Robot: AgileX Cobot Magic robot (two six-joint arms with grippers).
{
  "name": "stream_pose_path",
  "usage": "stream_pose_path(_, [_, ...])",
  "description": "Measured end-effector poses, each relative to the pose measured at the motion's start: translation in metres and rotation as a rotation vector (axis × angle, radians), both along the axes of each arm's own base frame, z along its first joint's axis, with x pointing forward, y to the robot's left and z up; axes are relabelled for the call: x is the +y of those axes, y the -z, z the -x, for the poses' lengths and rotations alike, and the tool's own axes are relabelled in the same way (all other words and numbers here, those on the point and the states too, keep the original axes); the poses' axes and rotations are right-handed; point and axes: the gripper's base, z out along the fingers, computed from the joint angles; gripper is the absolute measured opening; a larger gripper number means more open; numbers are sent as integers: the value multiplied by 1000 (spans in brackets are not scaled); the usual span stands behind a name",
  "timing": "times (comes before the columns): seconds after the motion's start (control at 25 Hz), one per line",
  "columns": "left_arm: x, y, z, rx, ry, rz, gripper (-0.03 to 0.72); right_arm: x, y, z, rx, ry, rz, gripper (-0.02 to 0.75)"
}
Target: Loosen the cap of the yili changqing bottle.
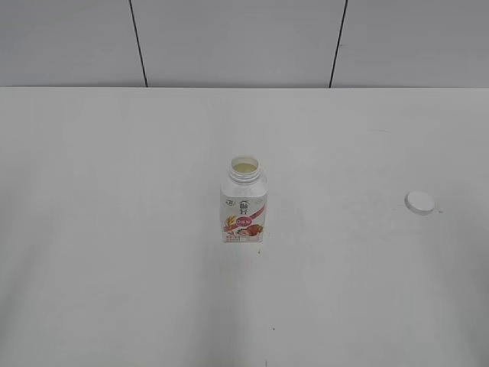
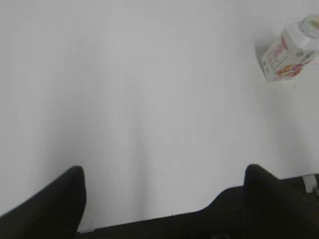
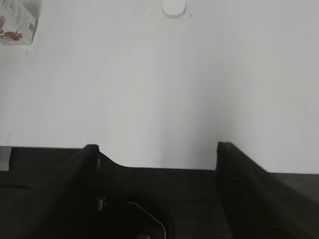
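Bottle: you are looking at the yili changqing bottle point(image 1: 244, 201) standing upright near the middle of the white table point(image 1: 114, 229), its pink-red label facing the near side. Its neck is showing open at the top, with a pale surface visible inside the mouth.
Cap: the cap point(image 1: 419, 202) is lying flat on the table well to the right of the bottle, off the neck and not touching it.
Left gripper: the left gripper point(image 2: 164, 184) is raised well above table height with its two dark fingers point(image 2: 60, 199) spread wide apart and nothing between them. You are not seeing it in the exterior view.
Bottle vs left gripper: in the left wrist view the bottle point(image 2: 289, 52) is showing far off and to the right, tilted by the camera angle, well apart from the fingers.
Right gripper: the right gripper point(image 3: 157, 149) is also raised well above table height, its fingers point(image 3: 239, 169) standing apart and holding nothing.
Cap vs right gripper: in the right wrist view the cap point(image 3: 174, 8) is lying at the far edge of the picture, roughly in line with the gap between the fingers, well apart from them.
Bottle vs right gripper: only the bottle's lower corner point(image 3: 15, 25) is showing, far and to the left.
Surroundings: a pale panelled wall point(image 1: 244, 42) is running behind the table.
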Motion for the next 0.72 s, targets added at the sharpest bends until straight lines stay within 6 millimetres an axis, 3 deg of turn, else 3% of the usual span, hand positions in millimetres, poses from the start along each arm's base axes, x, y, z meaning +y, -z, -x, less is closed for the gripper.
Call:
stream_pose_path(0.2, [4,-3,26,-176,9,31,586,-3,23,25,-70,10,30,564])
stream_pose_path(0.44, [8,28,48,-256,32,15,586,-4,30,47,-214,13,41,564])
stream_pose_path(0.72, [6,41,50,-261,68,13,586,-5,31,61,-320,11,48,564])
